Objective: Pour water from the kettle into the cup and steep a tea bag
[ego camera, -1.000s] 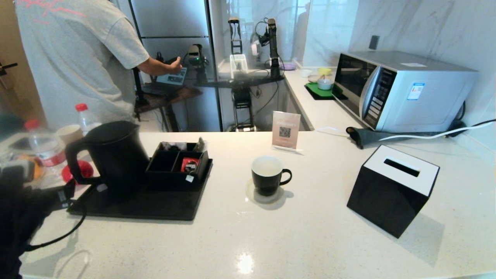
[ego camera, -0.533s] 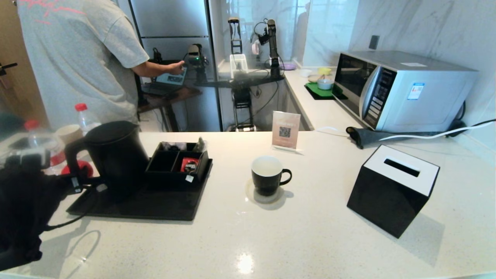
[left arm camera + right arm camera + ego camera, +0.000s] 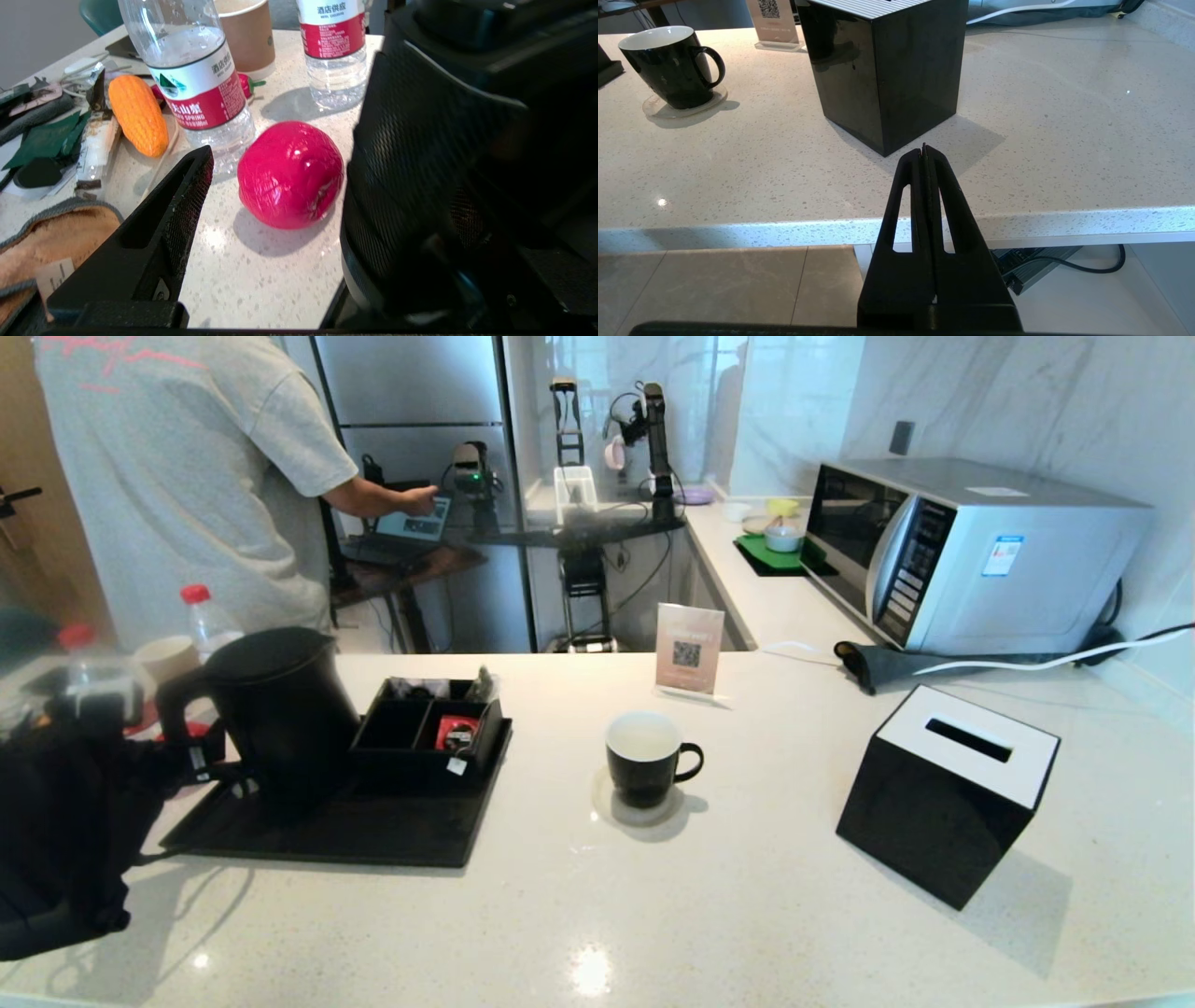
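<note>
The matte black kettle (image 3: 275,709) stands on the black tray (image 3: 392,835) at the left, loop handle towards my left arm. My left gripper (image 3: 201,761) (image 3: 299,102) is open around the lower part of that handle. The black cup (image 3: 644,756) (image 3: 668,65) sits on a round coaster mid-counter, white inside, ear handle to the right. A small pale tag (image 3: 455,766) hangs at the front of the organizer (image 3: 425,728); the tea bag itself I cannot make out. My right gripper (image 3: 924,149) is shut, parked at the counter's front edge.
A black tissue box (image 3: 943,789) stands right of the cup, a QR sign (image 3: 689,649) behind it, a microwave (image 3: 971,551) at the back right. Left of the kettle are water bottles (image 3: 196,79), a paper cup (image 3: 247,37), a red ball (image 3: 289,172) and a corn cob (image 3: 138,114). A person (image 3: 187,476) stands behind.
My left arm has swung right, bringing its gripper from the tray's left edge to the kettle's handle. Kettle, cup and right arm have not moved.
</note>
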You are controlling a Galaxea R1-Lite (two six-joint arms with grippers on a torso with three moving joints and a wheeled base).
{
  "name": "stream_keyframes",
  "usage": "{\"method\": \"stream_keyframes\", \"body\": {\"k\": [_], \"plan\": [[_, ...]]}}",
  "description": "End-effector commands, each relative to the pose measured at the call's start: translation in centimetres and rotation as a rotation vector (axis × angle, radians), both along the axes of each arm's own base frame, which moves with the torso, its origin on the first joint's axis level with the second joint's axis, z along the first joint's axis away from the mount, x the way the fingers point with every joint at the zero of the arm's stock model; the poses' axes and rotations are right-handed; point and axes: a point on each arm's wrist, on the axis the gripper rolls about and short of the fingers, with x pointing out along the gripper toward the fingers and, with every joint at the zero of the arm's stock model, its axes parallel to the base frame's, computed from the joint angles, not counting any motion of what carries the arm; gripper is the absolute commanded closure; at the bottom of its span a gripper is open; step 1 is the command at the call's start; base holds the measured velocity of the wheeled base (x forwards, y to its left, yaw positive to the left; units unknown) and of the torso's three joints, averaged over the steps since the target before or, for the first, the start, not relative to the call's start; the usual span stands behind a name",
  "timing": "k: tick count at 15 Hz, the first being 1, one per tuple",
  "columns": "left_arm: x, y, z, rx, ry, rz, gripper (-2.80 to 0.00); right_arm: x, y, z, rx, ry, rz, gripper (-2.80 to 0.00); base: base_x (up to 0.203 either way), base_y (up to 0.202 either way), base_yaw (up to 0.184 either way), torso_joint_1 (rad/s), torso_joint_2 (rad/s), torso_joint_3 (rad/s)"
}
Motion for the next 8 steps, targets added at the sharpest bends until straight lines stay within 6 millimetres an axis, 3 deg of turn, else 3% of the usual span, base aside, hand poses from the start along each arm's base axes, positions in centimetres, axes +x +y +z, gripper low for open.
{"method": "stream_keyframes", "body": {"k": [1, 8], "plan": [[0.9, 0.2, 0.3, 0.032, -0.053, -0.003, -2.8, 0.0, 0.0, 0.0, 0.001, -0.001, 0.0, 0.0, 0.0, 0.0, 0.0, 0.0, 0.0, 0.0], [2.0, 0.8, 0.8, 0.099, -0.068, 0.019, -2.8, 0.0, 0.0, 0.0, 0.0, -0.001, 0.0, 0.0, 0.0, 0.0, 0.0, 0.0, 0.0, 0.0]]}}
